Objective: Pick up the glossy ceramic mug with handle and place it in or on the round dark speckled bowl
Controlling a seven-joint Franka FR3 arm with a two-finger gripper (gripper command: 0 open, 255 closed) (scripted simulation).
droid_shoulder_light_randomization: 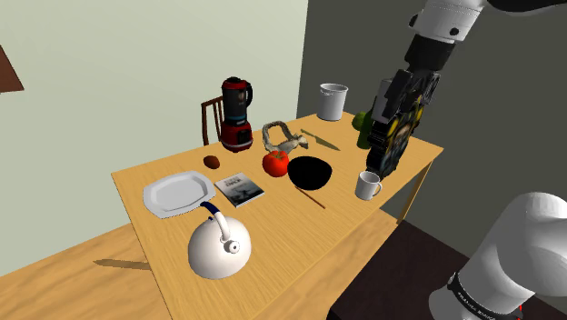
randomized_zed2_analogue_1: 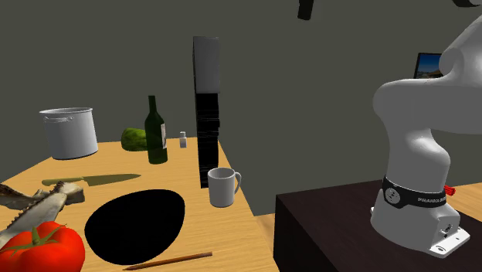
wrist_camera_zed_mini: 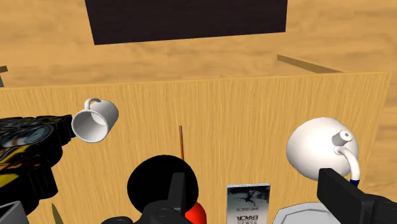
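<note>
Close to the tabletop (droid_shoulder_light_randomization: pixel 291 238) edge on the robot's side, the white mug (droid_shoulder_light_randomization: pixel 368 185) stands upright. Its handle sticks out toward that edge. When I look into it from the wrist view, I see nothing inside.

My end effector (droid_shoulder_light_randomization: pixel 374 164) hangs high above the table, well away from the mug, and does not touch it. Its two fingers (wrist_camera_zed_mini: pixel 353 197) are wide apart with nothing between them. I think my job now is to go down and take the mug. In the wrist view the mug sits nearer one finger than the middle, so I should line up first. Then I should come straight down with one finger on each side of the mug's wall. I should keep off the handle and squeeze softly, so the shiny cup does not slip or tip. After that I must lift it high enough to get over the bowl's rim.

A little farther in, near the mug, sits the round black bowl (droid_shoulder_light_randomization: pixel 310 172). It looks empty, but it is so dark that I cannot be sure. A thin brown stick (droid_shoulder_light_randomization: pixel 309 195) lies by the bowl on its near side, so I should not drag the mug low there. A red tomato (droid_shoulder_light_randomization: pixel 276 164) sits on the bowl's other side from the mug.

Farther back stands a dark green bottle (randomized_zed2_analogue_1: pixel 157 127), and I must not swing into it. At the far corner is a grey pot (droid_shoulder_light_randomization: pixel 333 101), and I cannot see what is in it.
</note>
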